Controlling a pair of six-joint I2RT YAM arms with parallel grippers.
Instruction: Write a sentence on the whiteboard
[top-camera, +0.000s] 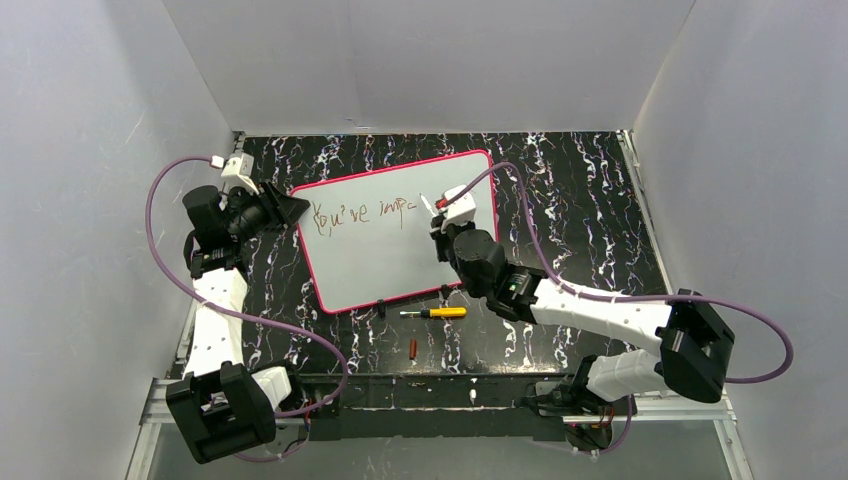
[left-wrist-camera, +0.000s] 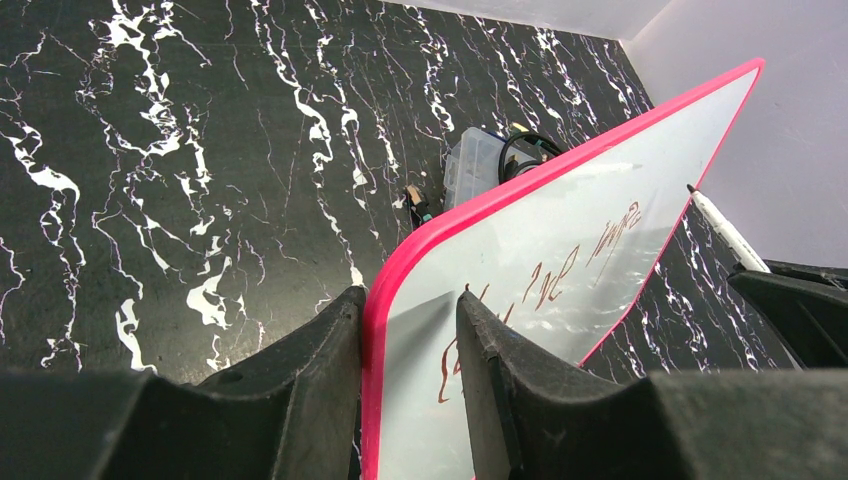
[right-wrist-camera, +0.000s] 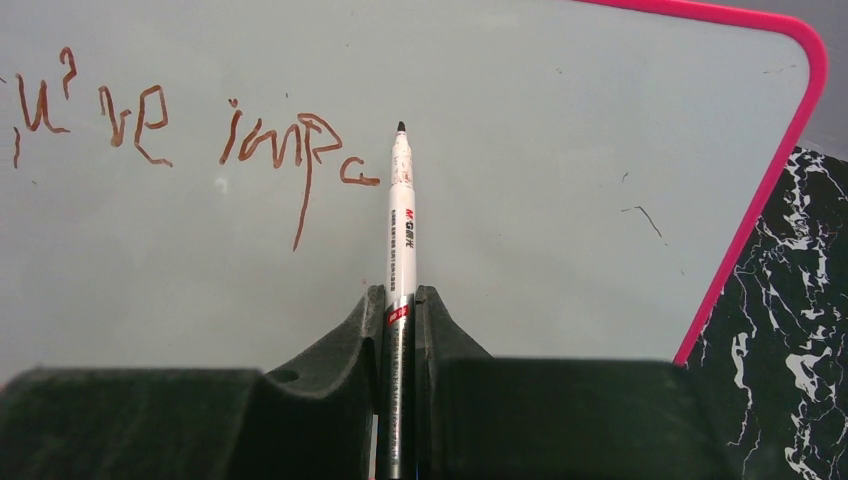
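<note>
The black, white-veined marble-patterned table (top-camera: 570, 200) filled the floor of the cell, and on it, a little toward 11 o'clock from centre, lay the large white rectangular whiteboard (top-camera: 400, 265) with its thin pink-red rim. At the board's 9 o'clock corner the left gripper (left-wrist-camera: 410, 310) was clamped over the rim, one finger on each side of it, steadying the board. At the board's 2 o'clock the right gripper (right-wrist-camera: 400, 300) was clenched on a slim white-barrelled marker (right-wrist-camera: 401, 215) that pointed toward 12 o'clock in the wrist view. The thin reddish-brown handwritten sentence (top-camera: 362, 212) ran across the board's upper part and read roughly "You've imp", plus one small curved stroke, so it was not yet finished. The marker's tip stood just at 2 o'clock of that last stroke, and whether it touched the surface could not be told. Below the board, at its 6 o'clock, lay a yellow-handled tool (top-camera: 442, 312) and, nearer the arms, a small red piece (top-camera: 413, 348). The risks looked plain: a hard sideways stroke might drag the board through the left fingers and smear the line; the thin barrel might twist or slide in its narrow grip; and uneven pressure would leave broken letters — or the words could drift off level toward the 3 o'clock rim.
</note>
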